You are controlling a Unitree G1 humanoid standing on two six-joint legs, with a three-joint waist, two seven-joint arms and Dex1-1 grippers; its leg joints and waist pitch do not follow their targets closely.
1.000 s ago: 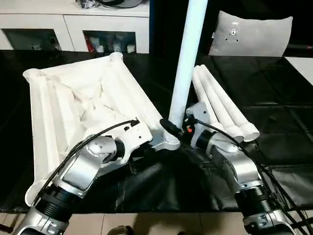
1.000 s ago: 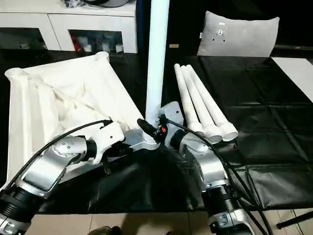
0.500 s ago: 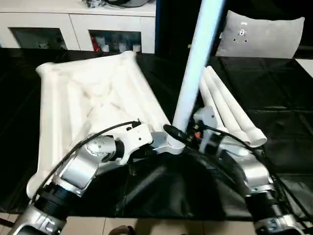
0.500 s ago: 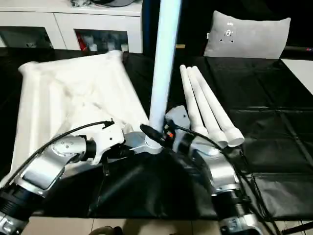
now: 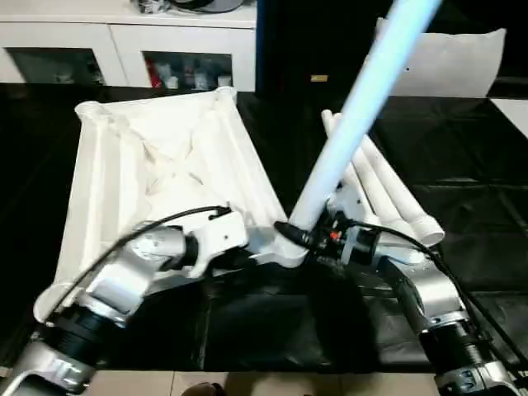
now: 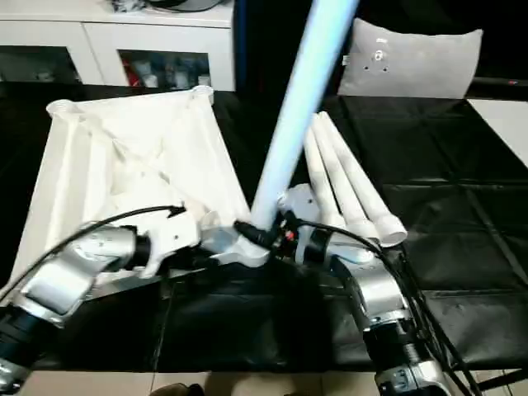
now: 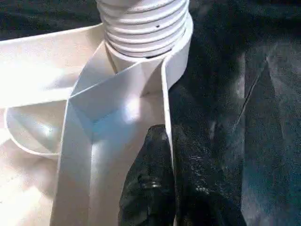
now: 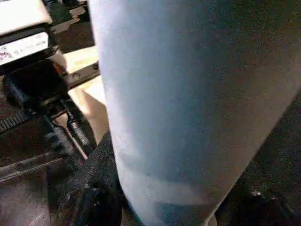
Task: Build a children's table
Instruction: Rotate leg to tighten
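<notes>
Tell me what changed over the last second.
The leg in the right hand tipped from upright to leaning right, its threaded end staying at the tabletop's near corner socket. The left hand kept pinching the rim; three spare legs lay unmoved.

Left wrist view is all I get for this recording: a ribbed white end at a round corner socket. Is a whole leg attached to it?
Observer: Yes, a long leg rises from that corner socket, leaning right.
Operator: What holds it?
Observer: The right gripper clamps its base.
Operator: Other legs?
Observer: Three spare legs lie side by side on the black sheet, right of the table top.
</notes>
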